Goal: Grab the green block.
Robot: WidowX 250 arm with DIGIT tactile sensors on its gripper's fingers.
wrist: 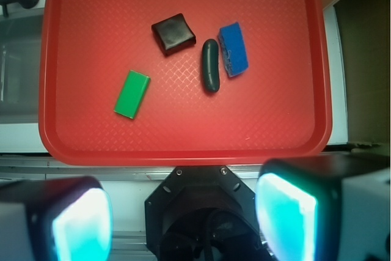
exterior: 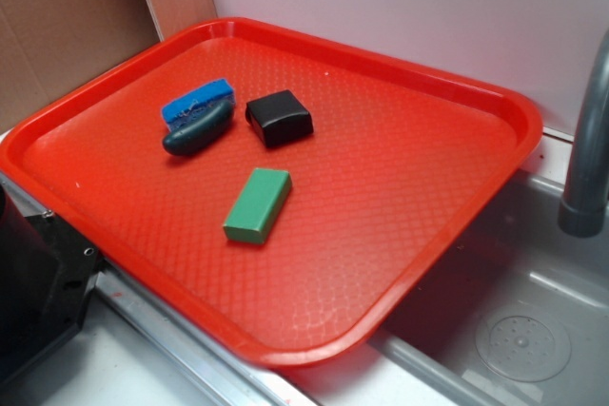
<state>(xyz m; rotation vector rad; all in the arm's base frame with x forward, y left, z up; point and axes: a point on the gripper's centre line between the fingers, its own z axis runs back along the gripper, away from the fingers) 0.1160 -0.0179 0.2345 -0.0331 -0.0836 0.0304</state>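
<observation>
Spanning nearly the whole wrist view, the red tray (wrist: 183,142) lies ahead of and well below the gripper (wrist: 183,215), whose pads (wrist: 82,224) stand wide apart with nothing between them. The blue block (wrist: 233,49) and dark teal oblong (wrist: 211,65) touch each other ahead and right; the black box (wrist: 174,33) sits straight ahead. The green block (wrist: 132,94) lies ahead-left, alone and slanted. A descent without turning the wrist could catch the block's corners and skid it. The fingertips are cropped, and the exterior view omits the gripper.

Black robot base with screws; pads (wrist: 287,215) glowing cyan.
</observation>
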